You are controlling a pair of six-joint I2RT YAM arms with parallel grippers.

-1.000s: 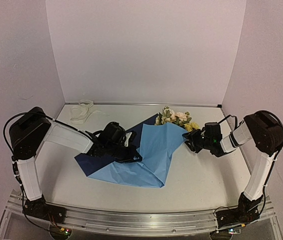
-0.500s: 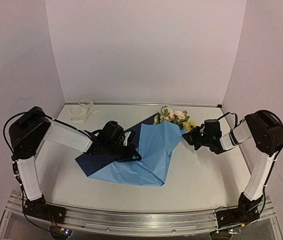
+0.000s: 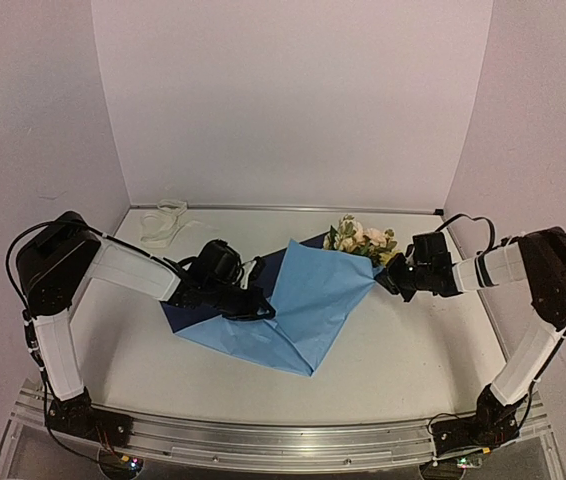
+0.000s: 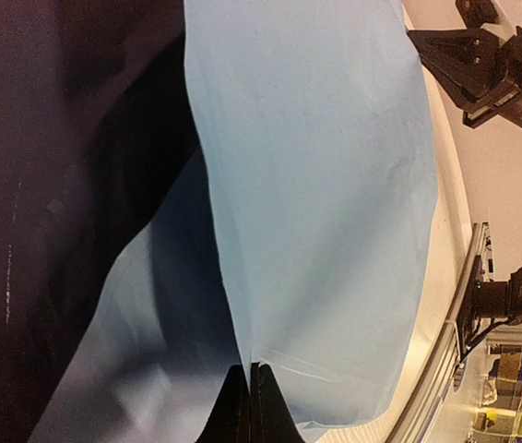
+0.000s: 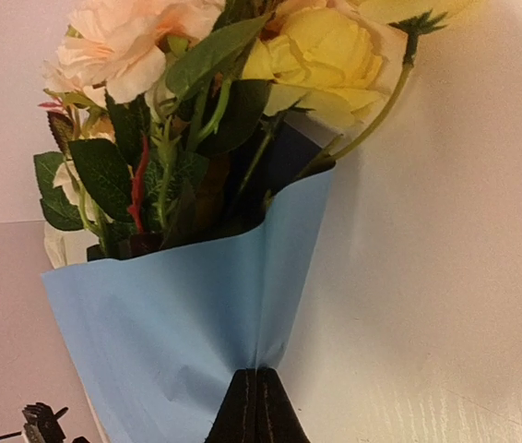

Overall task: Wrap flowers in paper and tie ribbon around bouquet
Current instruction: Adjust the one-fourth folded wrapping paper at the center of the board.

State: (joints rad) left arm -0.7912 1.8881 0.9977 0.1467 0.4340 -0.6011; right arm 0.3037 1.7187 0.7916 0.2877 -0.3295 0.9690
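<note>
The paper (image 3: 303, 295) lies folded over the flowers in mid-table, light blue side up, with a dark blue flap (image 3: 188, 315) at its left. Pink, cream and yellow flowers (image 3: 363, 238) stick out of its far right end; the stems are hidden. My left gripper (image 3: 263, 313) is shut on the paper's left fold (image 4: 243, 355). My right gripper (image 3: 383, 278) is shut on the paper's right edge (image 5: 261, 360), just below the blooms (image 5: 243, 83). The off-white ribbon (image 3: 163, 222) lies bunched at the back left, away from both grippers.
White walls close in the table (image 3: 413, 340) at the back and both sides. A metal rail (image 3: 283, 440) runs along the near edge, carrying both arm bases.
My right gripper has shut on the paper's right edge and pulled it rightward. The bouquet and paper have shifted right and stretched flatter. My left gripper has kept its hold.
</note>
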